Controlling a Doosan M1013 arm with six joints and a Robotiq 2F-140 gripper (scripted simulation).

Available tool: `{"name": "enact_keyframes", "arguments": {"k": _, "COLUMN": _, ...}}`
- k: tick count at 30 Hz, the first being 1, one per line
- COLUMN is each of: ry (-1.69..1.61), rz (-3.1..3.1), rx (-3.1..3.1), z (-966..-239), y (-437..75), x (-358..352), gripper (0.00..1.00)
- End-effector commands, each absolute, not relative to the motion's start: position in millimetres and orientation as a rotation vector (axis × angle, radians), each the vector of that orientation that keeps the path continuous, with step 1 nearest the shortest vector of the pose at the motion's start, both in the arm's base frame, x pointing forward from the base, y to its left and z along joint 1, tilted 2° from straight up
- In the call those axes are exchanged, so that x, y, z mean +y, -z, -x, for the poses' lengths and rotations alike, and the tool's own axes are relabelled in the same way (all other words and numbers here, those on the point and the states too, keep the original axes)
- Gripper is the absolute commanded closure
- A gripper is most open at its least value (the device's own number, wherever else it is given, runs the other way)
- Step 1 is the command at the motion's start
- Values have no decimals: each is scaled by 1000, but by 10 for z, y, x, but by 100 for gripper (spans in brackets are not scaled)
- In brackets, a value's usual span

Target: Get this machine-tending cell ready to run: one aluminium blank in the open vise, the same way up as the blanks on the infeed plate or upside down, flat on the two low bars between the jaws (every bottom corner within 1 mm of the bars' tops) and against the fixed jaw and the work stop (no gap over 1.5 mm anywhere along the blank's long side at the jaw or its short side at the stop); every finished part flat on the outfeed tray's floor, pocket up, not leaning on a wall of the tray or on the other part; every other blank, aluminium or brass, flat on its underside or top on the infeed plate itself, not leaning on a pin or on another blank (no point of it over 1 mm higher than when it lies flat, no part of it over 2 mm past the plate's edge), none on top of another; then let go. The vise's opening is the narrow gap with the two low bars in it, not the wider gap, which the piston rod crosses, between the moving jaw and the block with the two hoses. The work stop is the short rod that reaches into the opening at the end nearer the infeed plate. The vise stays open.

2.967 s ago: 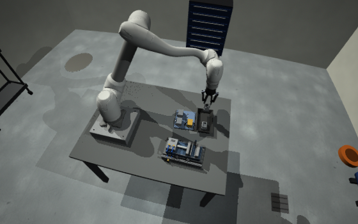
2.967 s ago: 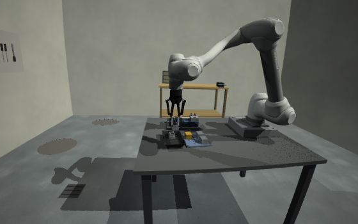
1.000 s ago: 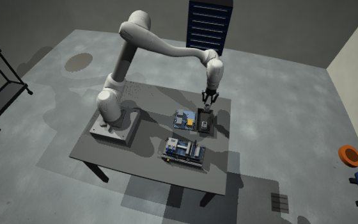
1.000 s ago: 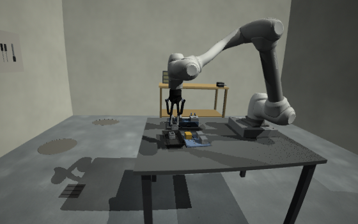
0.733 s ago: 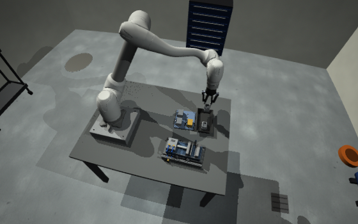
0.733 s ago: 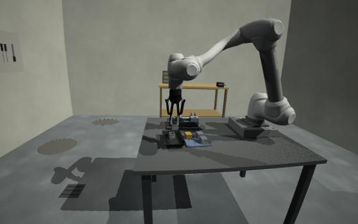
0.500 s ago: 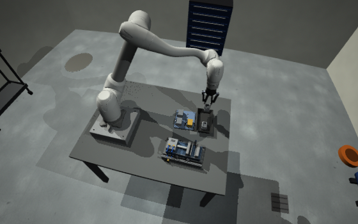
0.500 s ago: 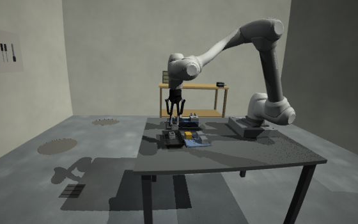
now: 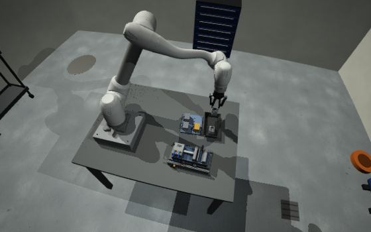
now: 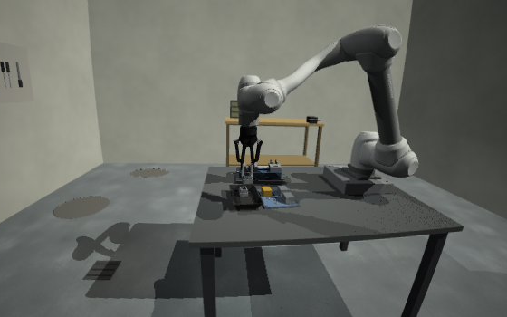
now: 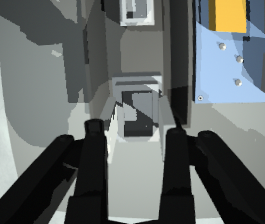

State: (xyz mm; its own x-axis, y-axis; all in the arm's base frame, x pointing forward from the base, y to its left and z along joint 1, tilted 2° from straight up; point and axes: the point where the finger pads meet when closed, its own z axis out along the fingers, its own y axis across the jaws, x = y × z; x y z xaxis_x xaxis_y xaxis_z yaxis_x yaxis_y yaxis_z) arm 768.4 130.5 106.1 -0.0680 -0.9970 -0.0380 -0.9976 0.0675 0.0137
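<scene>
My gripper [image 9: 214, 107] [image 10: 246, 176] [image 11: 137, 110] is shut on a finished part [image 9: 214, 111] [image 10: 246, 180] [image 11: 138, 131], pocket up, raised above the outfeed tray's end away from the vise. The outfeed tray [image 9: 212, 120] [image 11: 142, 56] holds another finished part [image 9: 211, 129] [image 10: 243, 191] [image 11: 137, 11], pocket up, towards its vise end. The infeed plate [image 10: 277, 204] [image 11: 213, 71] bears a brass blank [image 9: 197, 126] [image 10: 266, 191] [image 11: 230, 16] and two aluminium blanks, one [image 9: 185, 125] nearer the vise, the other [image 9: 187, 116] farther. The vise [image 9: 178, 146] is open; no blank shows between its jaws.
The infeed plate lies right beside the tray, with small upright pins [image 11: 238, 82] on it. The vise's work stop [image 9: 202, 148] stands up on the side towards the tray. The robot's base block [image 9: 130, 140] [image 10: 340, 181] is at the table's other end.
</scene>
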Motion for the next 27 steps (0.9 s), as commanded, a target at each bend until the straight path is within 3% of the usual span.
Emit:
{"name": "enact_keyframes", "arguments": {"k": 1, "ry": -55, "rz": 2141, "rx": 2281, "z": -7687, "y": -1050, "x": 1279, "gripper": 100}}
{"name": "enact_keyframes", "arguments": {"k": 27, "ry": -55, "rz": 2141, "rx": 2281, "z": -7684, "y": -879, "x": 1284, "gripper": 100}}
